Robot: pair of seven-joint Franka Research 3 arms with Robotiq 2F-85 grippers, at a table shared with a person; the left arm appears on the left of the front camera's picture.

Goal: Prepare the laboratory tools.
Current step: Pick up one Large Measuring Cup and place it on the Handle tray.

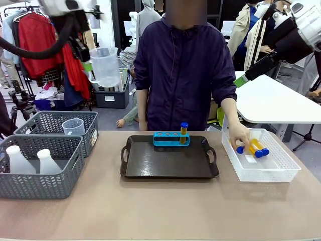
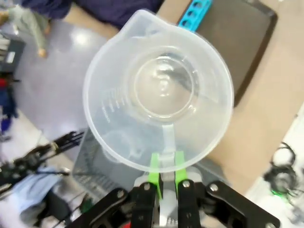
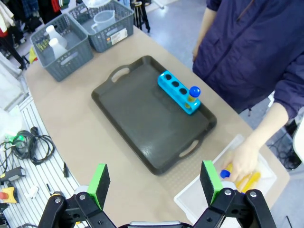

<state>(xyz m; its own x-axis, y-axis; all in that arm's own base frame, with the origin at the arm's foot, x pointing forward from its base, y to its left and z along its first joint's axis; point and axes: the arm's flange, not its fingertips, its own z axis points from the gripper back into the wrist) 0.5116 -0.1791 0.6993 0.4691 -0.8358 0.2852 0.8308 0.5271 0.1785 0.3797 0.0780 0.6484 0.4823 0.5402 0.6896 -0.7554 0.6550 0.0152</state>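
In the front view the clear plastic handled measuring jug (image 1: 104,66) hangs high at the left, well above the brown surface (image 1: 150,211). It is upright with its mouth up, and the left jaws pinch its handle. Below it stand two grey plastic lattice baskets (image 1: 35,183), one holding translucent white conical flasks (image 1: 17,160), the other a second clear jug (image 1: 73,126). A black handled tray (image 1: 165,163) carries a blue tube rack (image 1: 170,139) with one amber blue-capped test tube (image 1: 184,131) upright. A person's hand (image 1: 239,135) rests among more tubes in a white plastic lattice basket (image 1: 283,168). The left wrist view looks down into the jug's open mouth; its spout points away from the jaws, whose green pads are pressed on the handle. In the right wrist view the right jaws are spread wide and empty, above the surface near the tray.
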